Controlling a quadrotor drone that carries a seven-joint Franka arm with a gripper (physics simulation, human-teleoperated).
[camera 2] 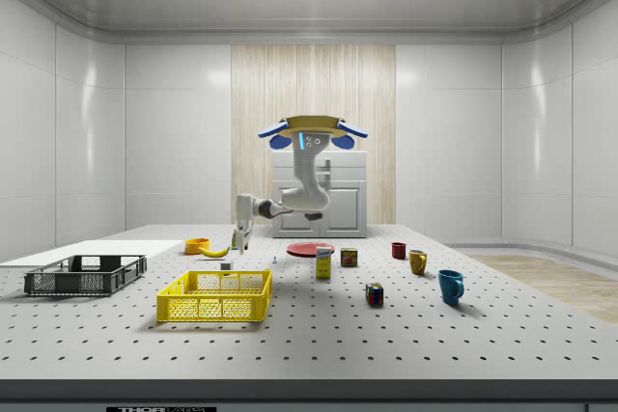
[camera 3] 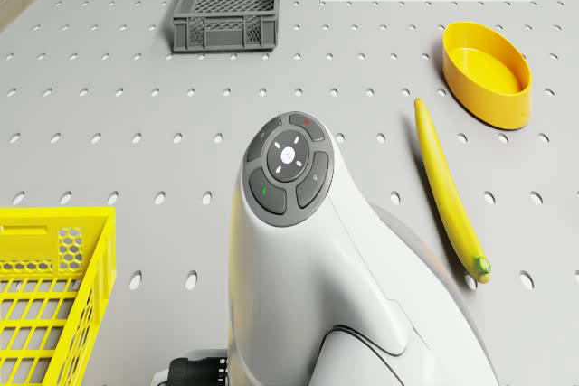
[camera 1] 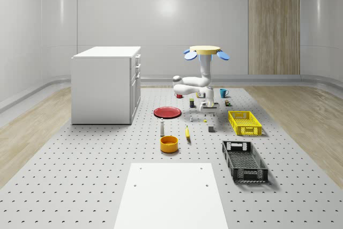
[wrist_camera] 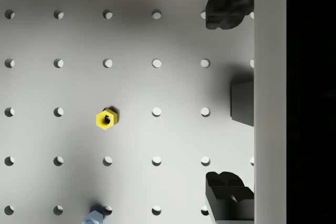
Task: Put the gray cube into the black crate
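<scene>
The gray cube sits on the pegboard table just beside the yellow crate; in the side view the gray cube peeks over that crate's rim. The drone hovers above the table's middle with its arm hanging down. My gripper points down a short way above the cube. In the wrist view my gripper is open, its dark fingers wide apart, and the cube lies on the table below, between them, partly cut off. The black crate stands empty nearer the table's front.
A yellow crate stands beside the cube. A banana, an orange bowl, a white bottle and a red plate lie toward the white cabinet. A yellow nut lies near the cube. A white sheet covers the front.
</scene>
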